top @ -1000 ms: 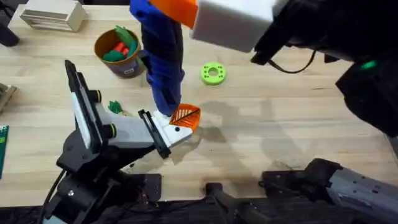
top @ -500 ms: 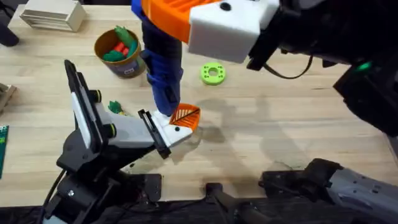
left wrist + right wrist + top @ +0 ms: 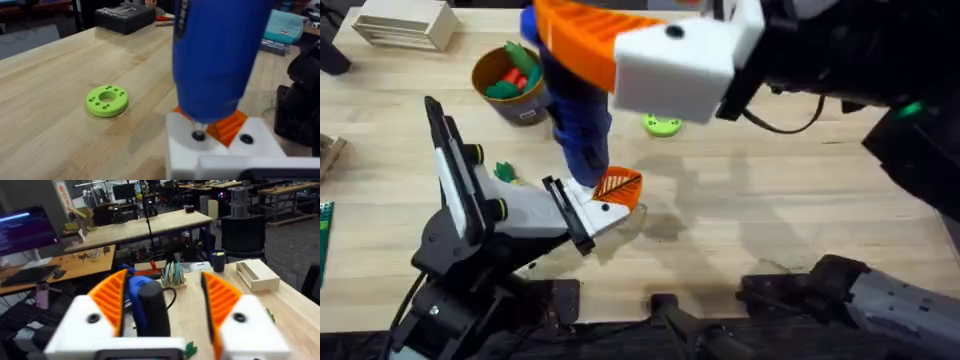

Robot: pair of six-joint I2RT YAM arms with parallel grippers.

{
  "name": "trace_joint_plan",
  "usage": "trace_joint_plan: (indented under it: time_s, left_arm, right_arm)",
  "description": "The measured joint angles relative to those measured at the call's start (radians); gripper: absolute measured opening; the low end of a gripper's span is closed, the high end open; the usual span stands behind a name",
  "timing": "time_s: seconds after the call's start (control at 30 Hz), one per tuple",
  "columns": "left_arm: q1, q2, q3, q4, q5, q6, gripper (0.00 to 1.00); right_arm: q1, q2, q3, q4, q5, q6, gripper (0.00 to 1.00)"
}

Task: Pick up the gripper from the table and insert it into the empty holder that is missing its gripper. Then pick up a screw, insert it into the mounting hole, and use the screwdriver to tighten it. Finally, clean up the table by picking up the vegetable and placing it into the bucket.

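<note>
**Screwdriver seated in the holder, right claw loose around its handle**

Right claw (image 3: 164,287), lower middle of its wrist view: spread, one orange pad against the screwdriver (image 3: 582,125), the other standing apart from it. Seems to lean there rather than be pinched.

Probably stiff, light and top-heavy, with smooth plastic that may slip when twisted. Best taken across the thick upper handle, both pads square on it, pressing straight down the shaft.

Looks like a fat bright blue handle with a dark cap, narrowing to a short dark tip. Stands upright left of centre in the overhead view, tip sunk in the mounting hole (image 3: 198,135) of the white holder (image 3: 220,152). Orange ribbed gripper (image 3: 619,187) just behind it.

Left claw (image 3: 605,203): spread or pressed together, cannot tell.

Vegetable (image 3: 504,172) on the bench (image 3: 770,200) at middle left, bucket (image 3: 510,95) at upper left.
</note>
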Motion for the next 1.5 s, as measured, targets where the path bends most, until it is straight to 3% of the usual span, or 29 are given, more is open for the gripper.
trace_joint_plan:
  time_s: [0.13, 1.2, 1.5]
  left_arm:
    - [0.0, 0.0, 0.0, 0.0, 0.0, 0.001, 0.006]
    - [0.0, 0.0, 0.0, 0.001, 0.0, 0.004, 0.006]
    - [0.0, 0.0, 0.0, 0.001, 0.0, 0.004, 0.006]
  right_arm:
    - [0.001, 0.0, 0.0, 0.012, -0.029, 0.001, 0.848]
    - [-0.086, -0.016, 0.0, 0.041, -0.065, -0.002, 0.86]
    - [-0.126, -0.049, 0.0, 0.04, -0.142, 0.004, 0.861]
